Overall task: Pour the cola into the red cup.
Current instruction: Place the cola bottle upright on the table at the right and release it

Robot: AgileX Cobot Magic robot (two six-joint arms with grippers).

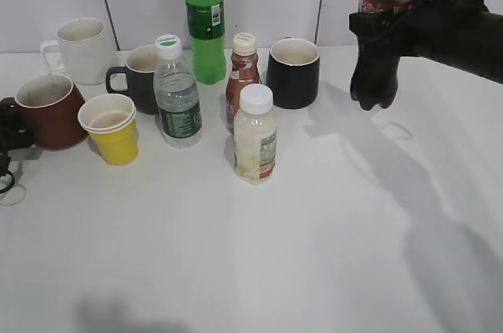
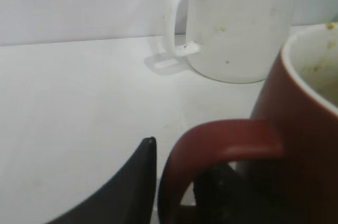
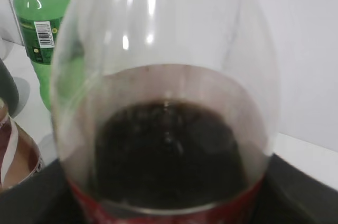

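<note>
We hold the cola clamped aloft at two o'clock; our left fingers straddle the red cup handle at nine, opening, grip unclear.

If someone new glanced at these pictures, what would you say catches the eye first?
Most striking is the cola bottle held clear of the table at the far right, clamped in the right gripper. Next comes the red cup at the far left, its handle between the fingers of the left gripper. Between them stands a cluster of mugs and bottles, the tall green bottle rising at the back.
</note>
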